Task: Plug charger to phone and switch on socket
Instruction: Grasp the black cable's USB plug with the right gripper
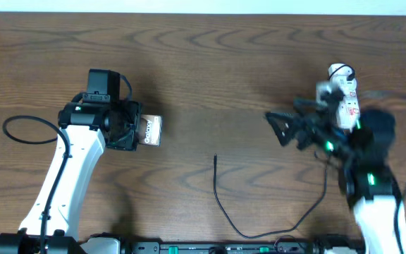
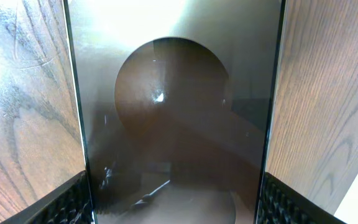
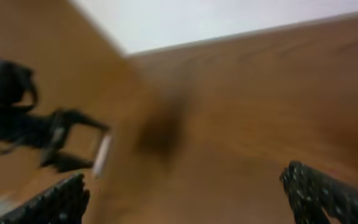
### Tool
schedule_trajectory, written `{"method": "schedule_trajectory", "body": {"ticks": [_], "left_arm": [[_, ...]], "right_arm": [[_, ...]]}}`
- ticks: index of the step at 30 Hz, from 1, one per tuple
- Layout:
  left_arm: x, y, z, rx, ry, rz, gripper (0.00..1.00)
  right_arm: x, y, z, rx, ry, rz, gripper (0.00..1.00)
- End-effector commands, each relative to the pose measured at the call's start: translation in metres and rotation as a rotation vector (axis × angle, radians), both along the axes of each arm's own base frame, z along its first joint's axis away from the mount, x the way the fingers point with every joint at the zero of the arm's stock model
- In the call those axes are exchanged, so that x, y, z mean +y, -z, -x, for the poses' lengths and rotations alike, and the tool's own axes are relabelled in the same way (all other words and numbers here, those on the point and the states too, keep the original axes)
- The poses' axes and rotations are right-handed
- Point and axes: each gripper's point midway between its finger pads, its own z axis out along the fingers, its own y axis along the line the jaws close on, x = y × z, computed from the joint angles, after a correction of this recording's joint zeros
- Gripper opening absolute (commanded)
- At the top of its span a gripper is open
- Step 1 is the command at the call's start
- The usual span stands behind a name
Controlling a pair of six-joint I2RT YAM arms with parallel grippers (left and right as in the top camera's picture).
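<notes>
**Phone.** The phone [image 1: 151,130] is clenched in my left gripper [image 1: 142,131], at the left of the table [image 1: 210,56]. Only a short, foreshortened end with white lettering sticks out past the fingers, toward the middle of the table. In the left wrist view the glossy dark face fills the gap between my two pads [image 2: 67,205], with a round ring mark on it and wood grain on both sides. It is held clear of the table.

**Charger.** The charger [image 1: 216,176] lies loose on the table between my arms. Its slim tip points toward the far edge and is well apart from the phone, touching neither gripper. The cable runs toward the near edge, curves right, then climbs back and passes under my right arm.

**Socket.** The socket [image 1: 345,95] lies at the far right, white with red marks. My right arm overlaps its near end.

**Right gripper.** My right gripper [image 1: 279,129] is just left of the socket and holds nothing. The right wrist view is badly blurred, but the fingers [image 3: 61,200] stand wide apart with only bare wood between them.
</notes>
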Motion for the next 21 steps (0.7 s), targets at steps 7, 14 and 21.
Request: {"method": "schedule_trajectory", "body": {"ticks": [7,14,21], "left_arm": [[0.003,-0.015,-0.006,-0.050,-0.012,-0.014,0.08],[0.003,-0.015,-0.007,-0.051,-0.024,-0.009,0.07],[0.002,-0.003,-0.008,-0.007,-0.041,-0.006,0.08]], "right_arm": [[0.049,0.035,-0.006,0.386,-0.570,-0.413,0.99],[0.056,0.084,-0.025,0.601,-0.495,-0.459,0.99],[0.081,0.099,-0.027,0.587,-0.470,-0.393,0.99]]}}
